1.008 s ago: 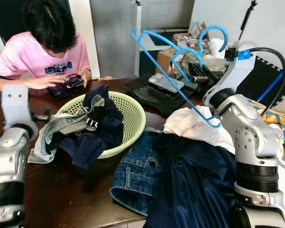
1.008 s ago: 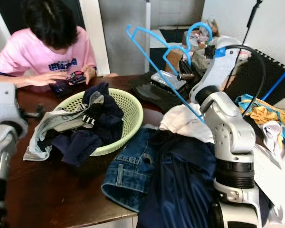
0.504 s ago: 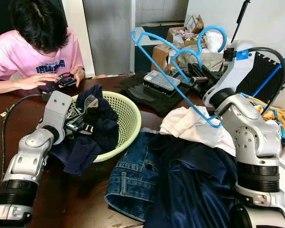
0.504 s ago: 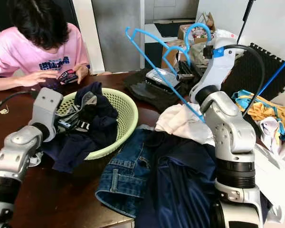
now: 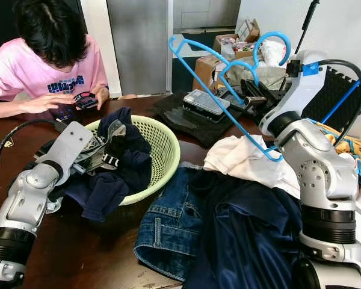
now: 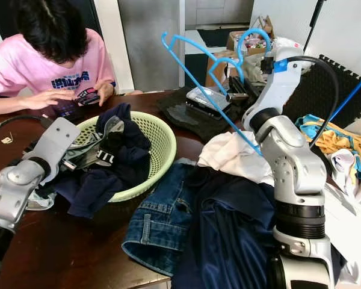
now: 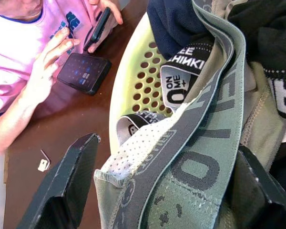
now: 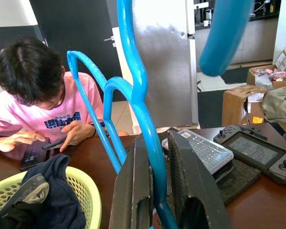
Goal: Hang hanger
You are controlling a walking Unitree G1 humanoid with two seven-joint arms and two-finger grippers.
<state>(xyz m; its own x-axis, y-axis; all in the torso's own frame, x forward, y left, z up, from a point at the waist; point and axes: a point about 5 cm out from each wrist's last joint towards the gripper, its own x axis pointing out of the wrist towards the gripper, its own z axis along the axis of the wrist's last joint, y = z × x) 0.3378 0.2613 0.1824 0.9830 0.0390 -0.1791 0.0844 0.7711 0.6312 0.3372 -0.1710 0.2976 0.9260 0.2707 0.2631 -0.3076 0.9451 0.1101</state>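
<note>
Hanger, blue plastic, pinched between right gripper fingers, hook above them. Left gripper spread wide around grey waistband at basket. Risk: thin bar may pivot in the pinch.

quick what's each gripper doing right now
left gripper: jaws open around the grey waistband at the basket.
right gripper: jaws shut on the blue hanger.

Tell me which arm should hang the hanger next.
Right. Its end effector is already shut on the blue hanger, held up over the table. The left end effector is open around clothes at the green basket.
</note>
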